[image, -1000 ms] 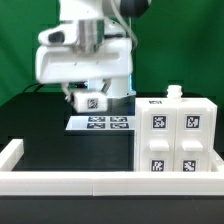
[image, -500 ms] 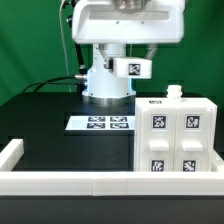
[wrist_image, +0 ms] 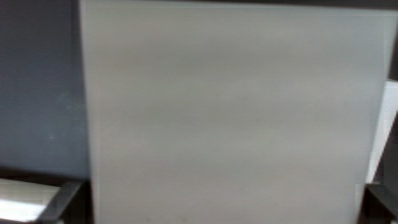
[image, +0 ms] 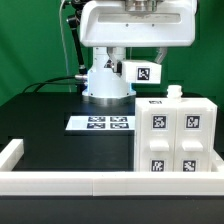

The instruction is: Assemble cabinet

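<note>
The cabinet (image: 180, 138) is a large white box of tagged panels and stands on the black table at the exterior view's right, with a small white knob (image: 176, 92) on top. My gripper (image: 140, 63) is high above the table, left of the cabinet's top. It is shut on a white panel with a black-and-white tag (image: 143, 72), tilted a little. In the wrist view this white panel (wrist_image: 231, 110) fills nearly the whole picture and leaves the fingertips showing at the bottom corners.
The marker board (image: 100, 123) lies flat on the table below the arm. A low white border rail (image: 70, 180) runs along the front, with a raised corner (image: 10, 152) at the exterior view's left. The robot base (image: 105, 80) stands behind the marker board.
My gripper has risen from just above the marker board to high over the table with the tagged panel in it. It has moved toward the exterior view's right.
</note>
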Controlling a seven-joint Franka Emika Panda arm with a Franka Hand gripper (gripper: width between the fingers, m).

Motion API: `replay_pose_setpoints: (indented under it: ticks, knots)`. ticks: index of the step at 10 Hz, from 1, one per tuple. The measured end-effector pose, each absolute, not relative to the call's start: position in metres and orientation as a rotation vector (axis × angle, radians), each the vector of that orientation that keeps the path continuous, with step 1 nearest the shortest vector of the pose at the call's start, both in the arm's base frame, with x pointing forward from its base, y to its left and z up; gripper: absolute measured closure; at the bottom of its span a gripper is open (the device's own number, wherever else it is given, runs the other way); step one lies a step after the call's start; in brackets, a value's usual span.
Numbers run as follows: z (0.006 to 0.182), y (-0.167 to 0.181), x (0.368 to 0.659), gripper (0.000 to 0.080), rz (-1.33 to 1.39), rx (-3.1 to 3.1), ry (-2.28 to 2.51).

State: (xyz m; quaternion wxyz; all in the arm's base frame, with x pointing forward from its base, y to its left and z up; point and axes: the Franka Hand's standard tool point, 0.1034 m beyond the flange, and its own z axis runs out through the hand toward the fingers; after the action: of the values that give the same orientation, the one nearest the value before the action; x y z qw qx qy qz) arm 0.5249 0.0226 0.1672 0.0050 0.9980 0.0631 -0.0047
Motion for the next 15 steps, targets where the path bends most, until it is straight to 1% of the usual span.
replay_pose_setpoints:
  ticks: [1,2,3,5,7,8,11,13,15]
  knots:
    - [0.169,0.024,0.526,0.024,-0.023,3.126,0.2]
    - [0.181,0.031,0.536,0.024,-0.016,3.127,0.219]
    - [0.189,0.039,0.549,0.0239,0.02,3.129,0.212]
    - [0.193,0.049,0.575,0.024,0.062,3.131,0.237]
    - [0.193,0.056,0.598,0.024,0.1,3.123,0.279]
    - [0.192,0.06,0.602,0.024,0.113,3.111,0.354]
    - [0.188,0.058,0.599,0.024,0.109,3.111,0.347]
    - [0.175,0.062,0.588,0.024,0.084,3.113,0.347]
    - [0.171,0.069,0.594,0.024,0.081,3.113,0.363]
